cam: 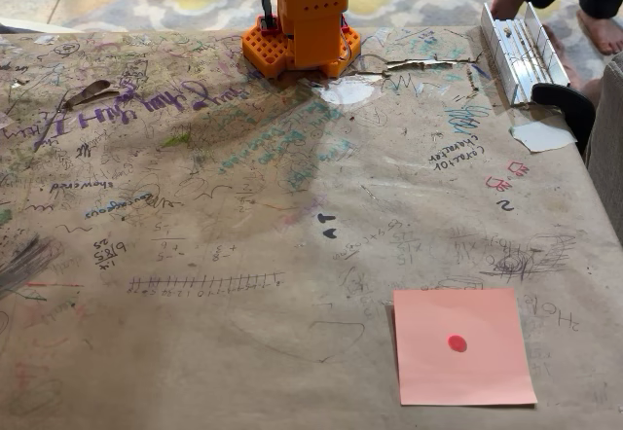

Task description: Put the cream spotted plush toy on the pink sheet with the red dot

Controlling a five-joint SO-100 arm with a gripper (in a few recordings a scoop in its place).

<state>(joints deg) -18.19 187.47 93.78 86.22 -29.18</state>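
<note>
The pink sheet with the red dot [463,346] lies flat on the brown scribbled paper table cover near the front right, with nothing on it. The cream spotted plush toy is out of view. The arm's orange base [307,23] stands at the table's far edge, centre; the arm rises out of the top of the picture, so the gripper is out of frame.
A white paper scrap [541,136] lies at the right edge, another pale scrap [346,91] sits by the base. A white metal rail [514,53] lies at the back right. A person's bare feet [604,29] stand on the floor beyond.
</note>
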